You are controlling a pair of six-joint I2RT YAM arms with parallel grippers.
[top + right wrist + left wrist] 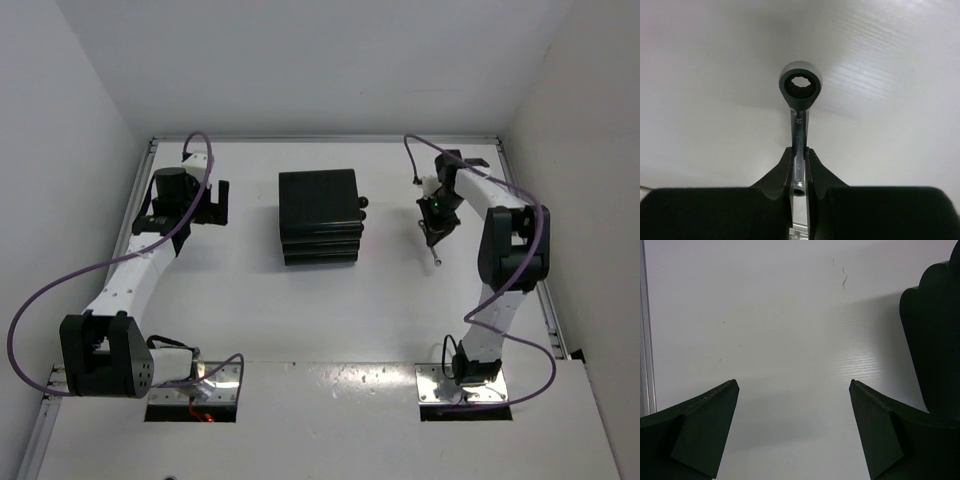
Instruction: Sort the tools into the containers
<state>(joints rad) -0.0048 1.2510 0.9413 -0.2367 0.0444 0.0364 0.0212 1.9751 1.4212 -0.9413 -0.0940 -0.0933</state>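
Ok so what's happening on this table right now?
The right arm's tool is shut on the shaft of a silver ring wrench, ring end sticking out in front, to the right of the black cabinet mid-table. The left arm's tool is wide open, holding nothing, over bare white table at the far left. The wrench is not yet in the cabinet.

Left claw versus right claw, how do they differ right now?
The left claw stands wide open with nothing in it; the right claw is shut on the shaft of the wrench. The left claw sits left of the black cabinet, the right claw on its right. Both are black and hang over the white table.
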